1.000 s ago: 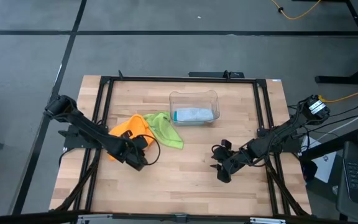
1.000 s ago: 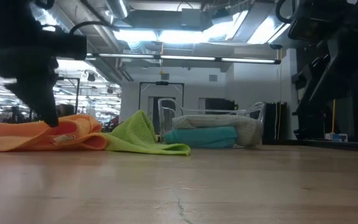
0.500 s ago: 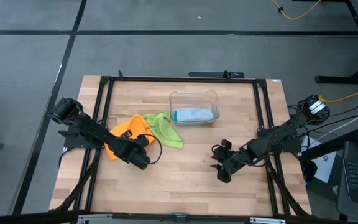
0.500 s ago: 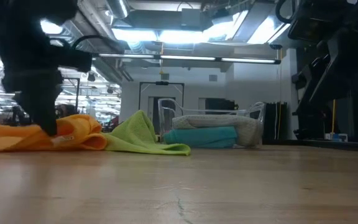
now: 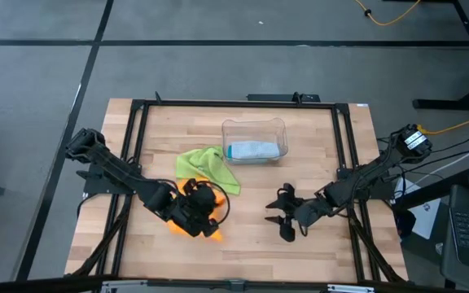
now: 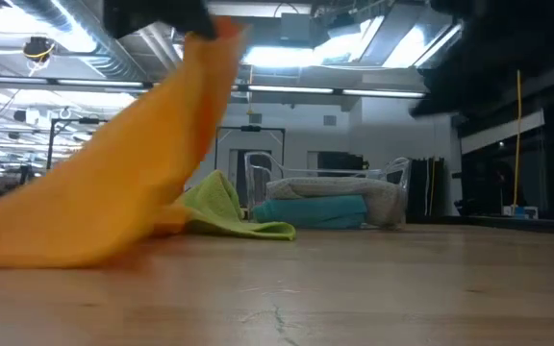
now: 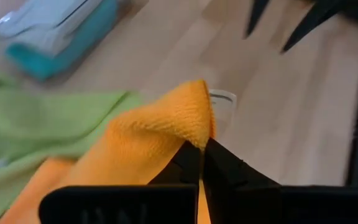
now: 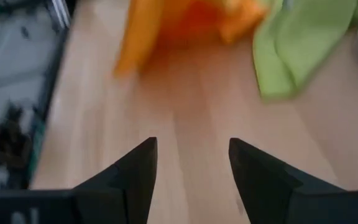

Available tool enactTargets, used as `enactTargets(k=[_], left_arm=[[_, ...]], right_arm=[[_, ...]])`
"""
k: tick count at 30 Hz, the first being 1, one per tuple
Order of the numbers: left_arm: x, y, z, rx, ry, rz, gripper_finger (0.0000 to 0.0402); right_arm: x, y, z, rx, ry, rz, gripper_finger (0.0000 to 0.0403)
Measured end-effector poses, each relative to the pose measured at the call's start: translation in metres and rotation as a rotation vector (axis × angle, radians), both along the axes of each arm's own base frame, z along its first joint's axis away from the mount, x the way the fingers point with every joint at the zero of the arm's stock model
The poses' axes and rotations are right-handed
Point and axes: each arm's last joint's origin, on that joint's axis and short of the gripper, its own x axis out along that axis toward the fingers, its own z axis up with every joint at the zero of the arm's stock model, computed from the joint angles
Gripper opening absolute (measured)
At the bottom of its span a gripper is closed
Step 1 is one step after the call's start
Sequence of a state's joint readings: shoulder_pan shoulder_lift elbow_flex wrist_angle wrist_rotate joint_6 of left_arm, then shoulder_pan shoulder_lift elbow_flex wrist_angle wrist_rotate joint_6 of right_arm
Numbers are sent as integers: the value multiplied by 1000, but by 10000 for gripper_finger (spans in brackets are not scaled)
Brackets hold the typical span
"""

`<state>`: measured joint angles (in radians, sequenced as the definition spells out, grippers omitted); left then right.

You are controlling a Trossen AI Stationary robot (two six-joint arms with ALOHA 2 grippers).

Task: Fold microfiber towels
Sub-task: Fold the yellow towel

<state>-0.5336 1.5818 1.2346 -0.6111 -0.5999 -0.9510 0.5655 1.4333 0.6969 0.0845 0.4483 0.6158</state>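
Near the middle of the tabletop (image 5: 251,236), toward the left arm: lifting the orange towel (image 5: 204,218) by one pinched corner.

Hanging from the left gripper (image 7: 202,148), jaws clenched on the cloth's fold, lower edge trailing on the wood just beside the lime green towel (image 5: 202,162). Waiting close by, the right gripper (image 5: 283,218), jaws spread and grasping nothing. Risking a slip: thin bite on a single corner, cloth possibly sliding free or dragging the green one along. Counting four towels: one orange, one green, one teal (image 6: 311,210) and one pale grey-blue (image 5: 255,149), the last two folded inside one clear bin (image 5: 255,126).
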Motion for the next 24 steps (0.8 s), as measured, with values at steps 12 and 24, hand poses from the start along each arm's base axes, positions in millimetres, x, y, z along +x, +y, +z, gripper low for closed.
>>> enactTargets(k=[12, 24], left_arm=[[32, -11, -29, 50, -46, -60, 0], [37, -8, -33, 105, -51, -47, 0]], right_arm=[[30, 9, -7, -68, -288, -159, 202], [80, 20, -7, -110, -339, -212, 202]])
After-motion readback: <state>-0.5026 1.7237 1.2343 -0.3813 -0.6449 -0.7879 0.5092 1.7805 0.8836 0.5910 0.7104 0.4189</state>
